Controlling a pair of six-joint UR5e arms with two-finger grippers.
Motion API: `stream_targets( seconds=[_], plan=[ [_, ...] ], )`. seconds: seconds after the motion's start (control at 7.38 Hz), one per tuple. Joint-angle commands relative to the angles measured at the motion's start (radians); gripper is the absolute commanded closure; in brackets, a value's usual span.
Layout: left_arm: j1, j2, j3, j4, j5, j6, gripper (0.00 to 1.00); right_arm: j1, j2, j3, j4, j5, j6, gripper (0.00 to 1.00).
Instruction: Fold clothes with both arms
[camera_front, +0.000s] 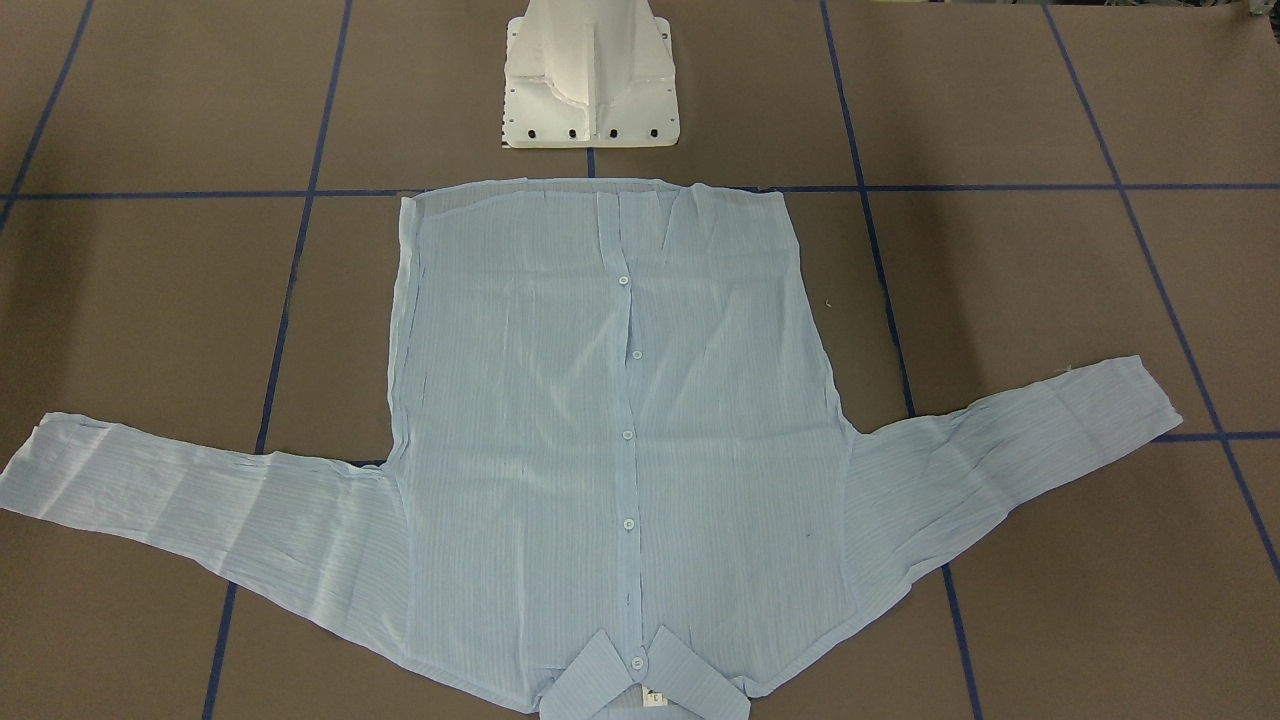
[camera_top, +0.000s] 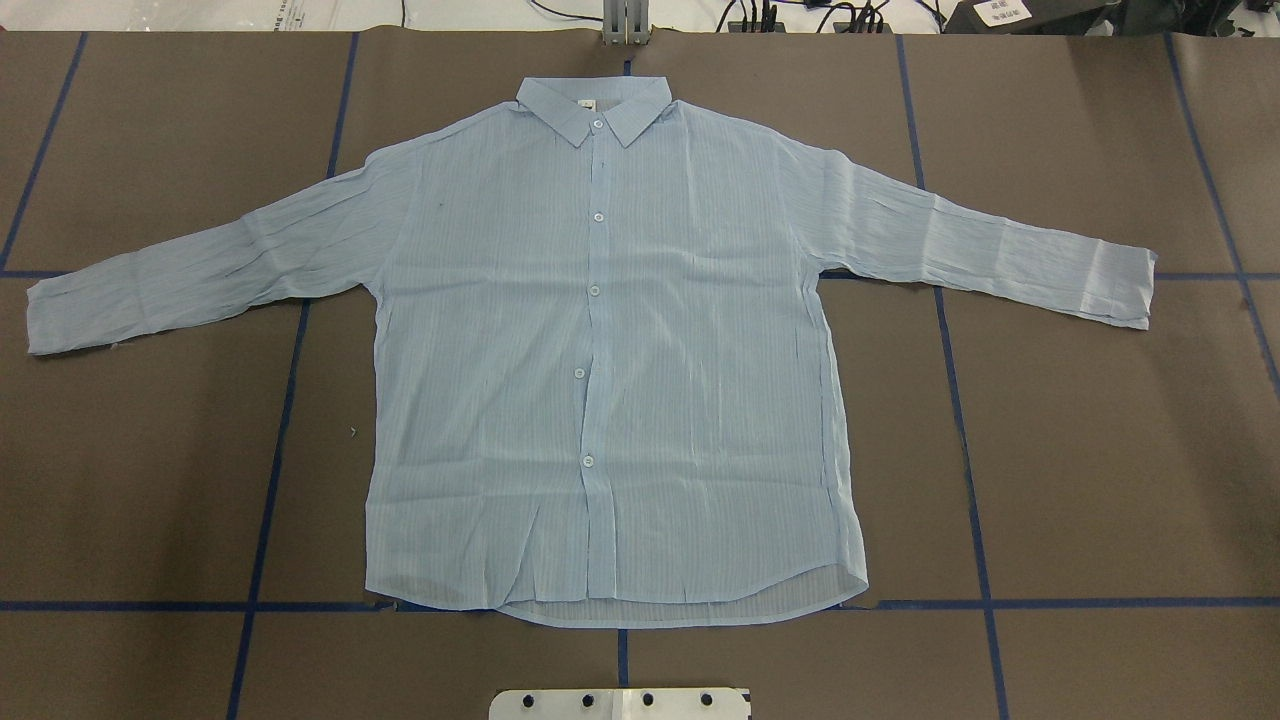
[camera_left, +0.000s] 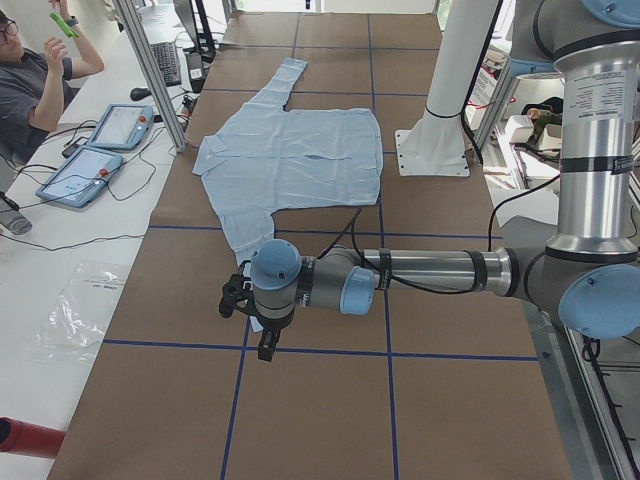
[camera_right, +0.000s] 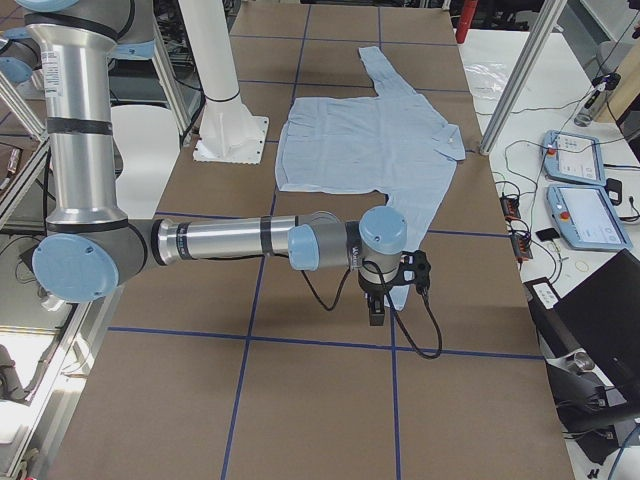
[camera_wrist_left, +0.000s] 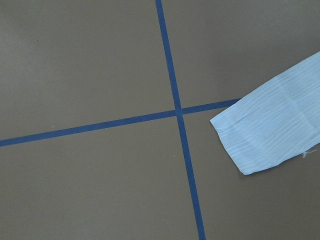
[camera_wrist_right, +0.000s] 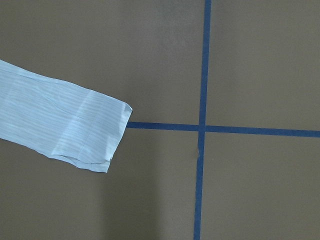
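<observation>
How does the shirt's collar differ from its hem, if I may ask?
The collar lies farthest from the base; the hem lies nearest it. The collar is folded into two points and buttoned; the hem is one long curved edge, back layer peeking out. Both lie flat on the table.

Shirt (camera_top: 610, 350): one, thin, light blue, finely striped, long-sleeved. It lies flat on the table (camera_top: 1100, 450), front up and buttoned (five white buttons (camera_top: 594, 290)). The collar (camera_top: 595, 108) is farthest from the arms' side, and both sleeves (camera_top: 200, 265) are spread outward, lightly creased.

Left arm (camera_left: 430, 270) and right arm (camera_right: 220, 240): grey-silver with pale blue caps. Each is stretched level above a sleeve end.
</observation>
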Motion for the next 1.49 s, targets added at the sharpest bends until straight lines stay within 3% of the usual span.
stream_targets(
  seconds=[0.0,0.54,0.81,1.08,1.35],
  plan=[
    [0.0,0.0,-0.001,-0.002,0.0,0.0,0.0,0.002,0.003,0.003,0.0,-0.018,0.0,0.0],
    [0.0,-0.046,-0.004,-0.005,-0.002,-0.002,0.0,-0.002,0.027,0.013,0.015,-0.011,0.008,0.0],
    [0.012,-0.051,0.026,-0.087,-0.002,-0.002,0.0,-0.061,0.051,0.007,0.056,-0.011,0.037,0.0],
    [0.012,-0.045,0.107,-0.208,-0.005,-0.002,0.0,-0.16,0.06,-0.055,0.249,-0.029,0.289,0.0],
    [0.012,-0.041,0.14,-0.28,-0.005,-0.002,0.0,-0.222,0.063,-0.198,0.496,-0.067,0.35,0.0]
  ],
)
